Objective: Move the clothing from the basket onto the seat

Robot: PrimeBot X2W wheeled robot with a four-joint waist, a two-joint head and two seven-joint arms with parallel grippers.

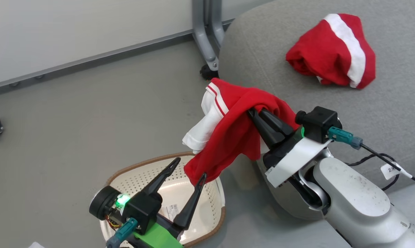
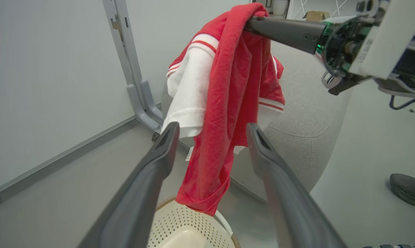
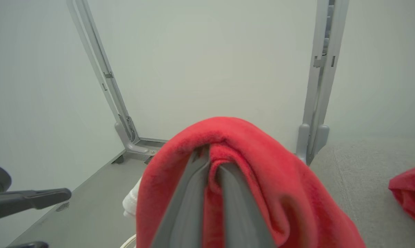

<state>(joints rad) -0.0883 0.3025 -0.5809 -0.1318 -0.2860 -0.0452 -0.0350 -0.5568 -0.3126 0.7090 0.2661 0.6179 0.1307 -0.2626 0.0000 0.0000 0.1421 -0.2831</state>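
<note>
**Red shirt lifted from the basket, a second garment already on the seat**

The right end effector (image 1: 254, 113) has its two dark fingers pressed together, pinching a fold of a red shirt (image 1: 235, 131) with white sleeves and striped trim. The shirt hangs in the air from that pinch, draped over both sides of the fingers. Its lowest red hem dangles over the far edge of the basket (image 1: 138, 182). The basket is cream and perforated with a brown rim, and it stands on the grey floor (image 1: 90, 113) just beside the seat (image 1: 383, 110).

The left end effector (image 1: 191, 167) is spread wide and holds nothing. It hovers above the basket, fingers pointing towards the hanging shirt. In the left wrist view the shirt (image 2: 228, 86) fills the gap beyond the two spread fingers (image 2: 166, 144).

A second red garment (image 1: 331, 51) with a broad white band lies crumpled on the grey woven seat, well apart from the shirt. A grey metal frame leg (image 1: 207, 38) rises by the pale wall behind the seat. A dark shoe (image 2: 409, 189) rests on the floor in the left wrist view.
</note>
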